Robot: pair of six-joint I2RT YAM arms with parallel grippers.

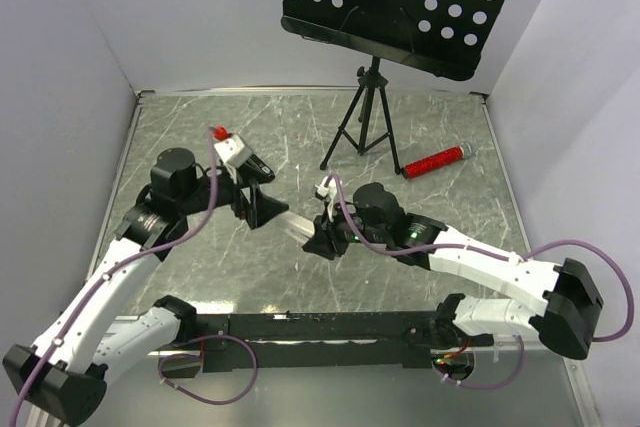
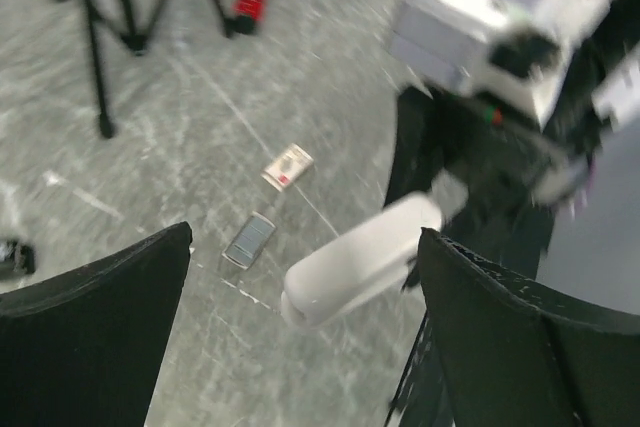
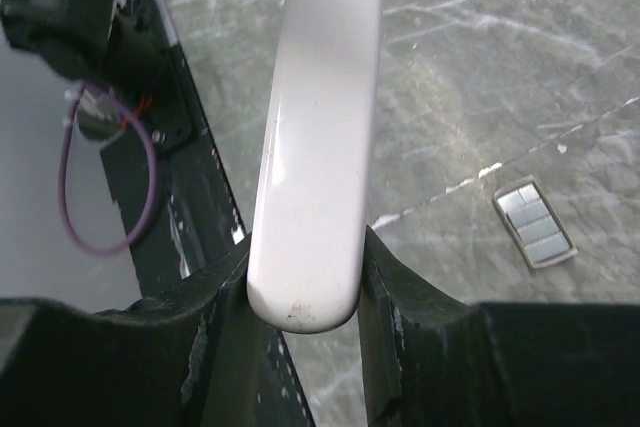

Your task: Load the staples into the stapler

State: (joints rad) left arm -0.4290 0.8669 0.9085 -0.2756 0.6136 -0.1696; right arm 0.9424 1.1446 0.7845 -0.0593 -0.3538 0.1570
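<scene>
One white stapler (image 3: 315, 137), one strip of staples (image 2: 248, 239), one small box (image 2: 287, 167), one red cylinder (image 1: 433, 161) and one tripod (image 1: 362, 117)

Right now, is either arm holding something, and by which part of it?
The right arm's fingers pinch the white stapler by one end. The left arm's fingers are open and hold nothing.
</scene>
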